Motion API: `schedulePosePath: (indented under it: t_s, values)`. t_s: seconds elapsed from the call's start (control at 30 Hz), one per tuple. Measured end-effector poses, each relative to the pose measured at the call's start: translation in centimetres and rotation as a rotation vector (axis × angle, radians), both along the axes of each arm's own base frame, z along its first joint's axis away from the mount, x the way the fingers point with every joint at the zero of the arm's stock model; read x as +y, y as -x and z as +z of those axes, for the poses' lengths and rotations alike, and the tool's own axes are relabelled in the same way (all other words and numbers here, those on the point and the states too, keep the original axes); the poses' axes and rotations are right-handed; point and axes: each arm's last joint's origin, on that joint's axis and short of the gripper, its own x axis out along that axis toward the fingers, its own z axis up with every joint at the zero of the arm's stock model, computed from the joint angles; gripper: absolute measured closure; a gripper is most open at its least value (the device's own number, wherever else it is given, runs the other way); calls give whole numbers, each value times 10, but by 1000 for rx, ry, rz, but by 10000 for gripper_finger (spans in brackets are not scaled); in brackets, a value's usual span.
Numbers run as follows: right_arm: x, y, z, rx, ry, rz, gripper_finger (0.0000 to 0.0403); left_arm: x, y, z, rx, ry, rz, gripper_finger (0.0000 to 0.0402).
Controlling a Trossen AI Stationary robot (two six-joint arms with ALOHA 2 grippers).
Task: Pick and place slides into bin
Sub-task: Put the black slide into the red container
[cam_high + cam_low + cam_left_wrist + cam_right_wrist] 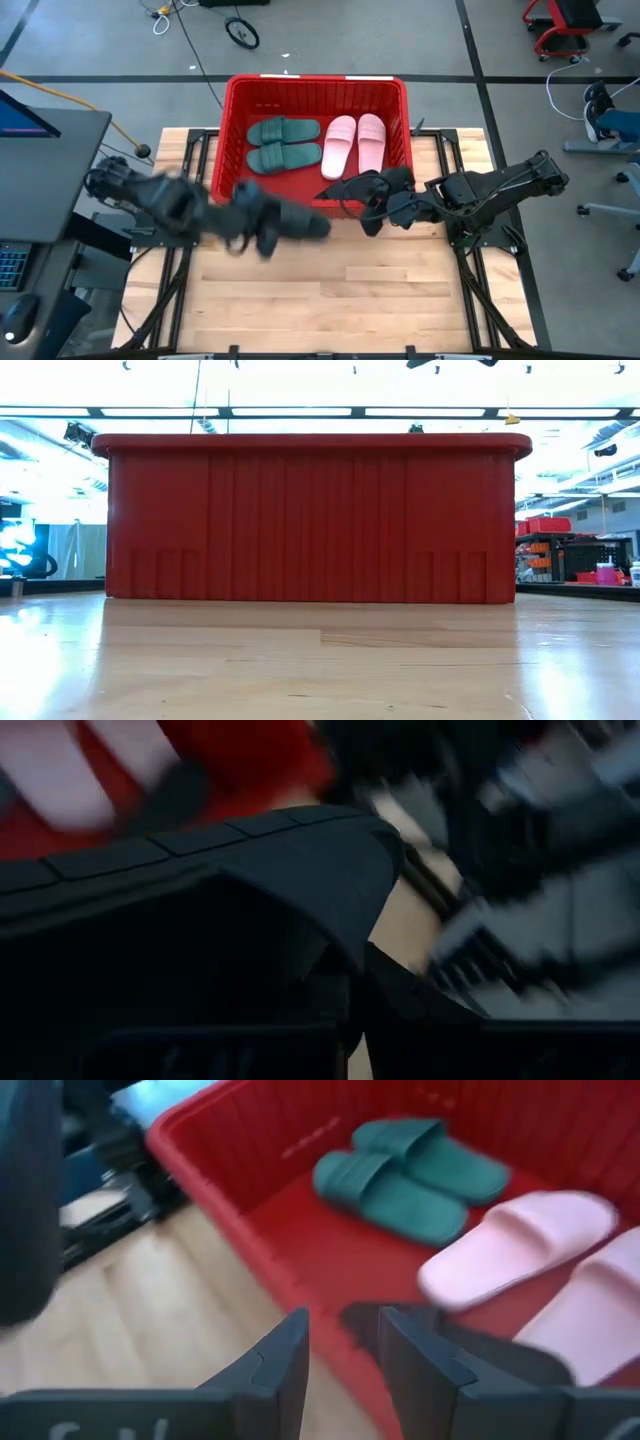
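The red bin (pixel 318 88) stands at the table's (pixel 330 300) far edge. Inside it, two green slides (pixel 283 143) lie side by side toward its left wall and two pink slides (pixel 354 143) toward its right, leaving the near strip free for the last pair. The right gripper (pixel 372 205) hangs over the bin's near rim with its jaws narrowly parted and empty, having released a black slide (pixel 362 187) into the bin. The left gripper (pixel 300 225) carries the other black slide (pixel 200 910) just short of that rim; its jaws are closed.
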Motion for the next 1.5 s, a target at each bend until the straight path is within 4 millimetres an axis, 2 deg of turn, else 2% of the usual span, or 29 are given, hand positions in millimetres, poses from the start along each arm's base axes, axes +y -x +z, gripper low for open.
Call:
schedulePosePath:
  t_s: [0.13, 0.27, 0.4, 0.53, 0.67, 0.77, 0.97, 1.13, 1.23, 1.5]
  values:
    - [-1, 0, 1, 7, 46, -6, 274, 56, -7, 25, -40, -90, 125, 389]
    - [-1, 0, 1, 16, 62, 6, 274, 110, -11, 23, -7, -71, 276, 388]
    - [-2, 1, 2, 46, 116, 47, 274, 154, -17, 1, 42, 2, 375, 389]
    - [-2, 3, 4, 64, 158, 79, 274, 182, -30, -48, 63, 158, 444, 386]
    - [-3, 5, 5, 82, 198, 110, 274, 195, -44, -91, -55, 238, 449, 388]
    - [-3, 5, 5, 90, 212, 121, 274, 200, -47, -122, -105, 313, 457, 389]
    - [-4, 8, 2, 123, 197, 115, 274, 205, -32, -178, 34, 424, 521, 384]
    - [-5, 14, -4, 185, 158, 91, 274, 212, -18, -203, 101, 458, 549, 390]
    - [-6, 17, -6, 213, 146, 73, 274, 218, -13, -210, 115, 493, 546, 385]
    - [-6, 20, -9, 246, 119, 63, 274, 219, -4, -220, 195, 522, 509, 326]
